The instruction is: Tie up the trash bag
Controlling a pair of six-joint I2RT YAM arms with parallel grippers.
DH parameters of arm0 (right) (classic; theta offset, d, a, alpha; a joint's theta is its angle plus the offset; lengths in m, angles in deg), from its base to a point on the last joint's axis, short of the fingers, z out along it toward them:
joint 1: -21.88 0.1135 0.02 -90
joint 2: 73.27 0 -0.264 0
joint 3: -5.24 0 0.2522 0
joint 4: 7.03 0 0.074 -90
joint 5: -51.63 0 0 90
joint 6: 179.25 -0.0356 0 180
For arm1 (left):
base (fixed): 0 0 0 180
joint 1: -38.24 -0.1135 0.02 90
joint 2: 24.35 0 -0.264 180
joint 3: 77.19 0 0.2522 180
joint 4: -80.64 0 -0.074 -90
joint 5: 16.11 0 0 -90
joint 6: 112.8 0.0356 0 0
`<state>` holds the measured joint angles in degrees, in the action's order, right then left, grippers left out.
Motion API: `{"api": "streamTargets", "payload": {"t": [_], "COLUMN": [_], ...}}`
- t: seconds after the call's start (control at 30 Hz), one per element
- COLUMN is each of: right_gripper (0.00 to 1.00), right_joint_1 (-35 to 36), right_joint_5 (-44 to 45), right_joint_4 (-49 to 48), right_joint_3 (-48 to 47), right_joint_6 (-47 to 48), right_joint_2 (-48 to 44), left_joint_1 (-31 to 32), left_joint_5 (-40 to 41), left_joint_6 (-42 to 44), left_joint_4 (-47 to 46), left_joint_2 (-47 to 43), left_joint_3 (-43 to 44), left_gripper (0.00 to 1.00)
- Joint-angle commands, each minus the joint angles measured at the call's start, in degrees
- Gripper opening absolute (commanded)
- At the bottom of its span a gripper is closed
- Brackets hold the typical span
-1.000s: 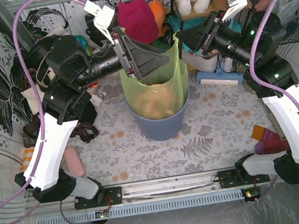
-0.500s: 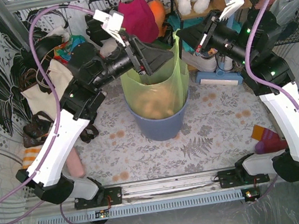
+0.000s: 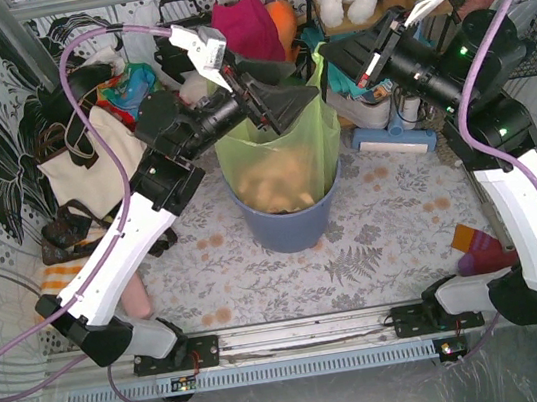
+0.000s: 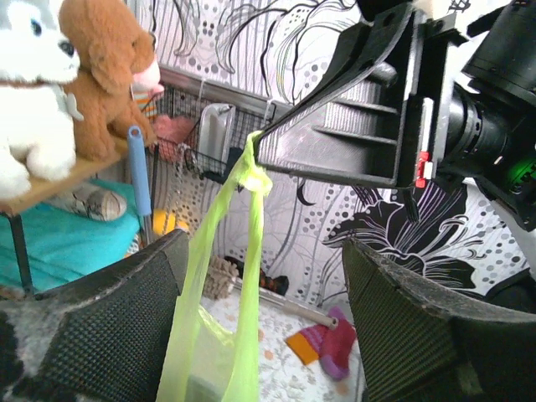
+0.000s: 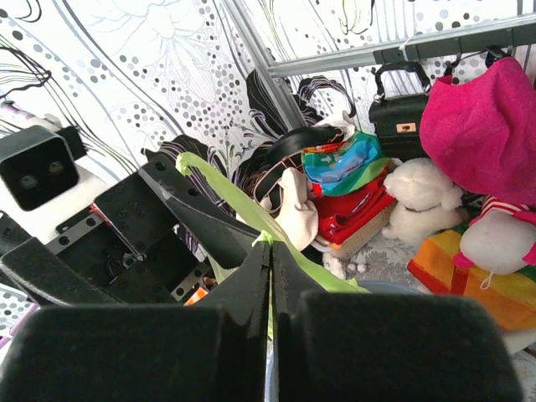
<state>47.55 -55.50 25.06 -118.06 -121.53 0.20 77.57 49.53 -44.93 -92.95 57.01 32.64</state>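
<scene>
My right hand (image 5: 269,249) pinches a handle of the trash bag (image 3: 282,153), holding it taut above the bin (image 3: 288,226) below, so its loop hangs just ahead of my wide-open left hand (image 4: 263,251), ready for tying.

2 white-shelled arms (image 3: 115,254) with black joints, black claws (image 3: 287,107) and looping purple cables (image 3: 64,75).

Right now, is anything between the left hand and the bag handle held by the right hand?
Nothing visible. The trash bag hangs by its handle from the shut right hand, straight ahead of the open left hand.
</scene>
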Motion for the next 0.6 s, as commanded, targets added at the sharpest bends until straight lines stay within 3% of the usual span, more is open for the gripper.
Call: {"api": "streamTargets", "payload": {"t": [0.0, 0.33, 0.57], "right_gripper": [0.0, 0.0, 0.0], "right_joint_1": [-0.11, -0.14, -0.1], "right_joint_5": [-1.64, -2.89, -3.75], "right_joint_4": [-2.18, -2.2, -3.32], "right_joint_3": [-1.76, -0.77, 0.61], "right_joint_6": [-1.28, -1.96, -2.54], "right_joint_2": [0.11, -0.5, -1.13], "left_joint_1": [0.31, 0.12, -0.74], "left_joint_5": [-2.36, -5.5, -8.84], "left_joint_6": [5.48, 8.73, 5.43], "left_joint_4": [-9.79, -14.17, -21.16], "left_joint_2": [-0.06, 3.44, 6.38], "left_joint_3": [-0.79, -1.16, -0.63], "left_gripper": [0.84, 0.86, 0.86]}}
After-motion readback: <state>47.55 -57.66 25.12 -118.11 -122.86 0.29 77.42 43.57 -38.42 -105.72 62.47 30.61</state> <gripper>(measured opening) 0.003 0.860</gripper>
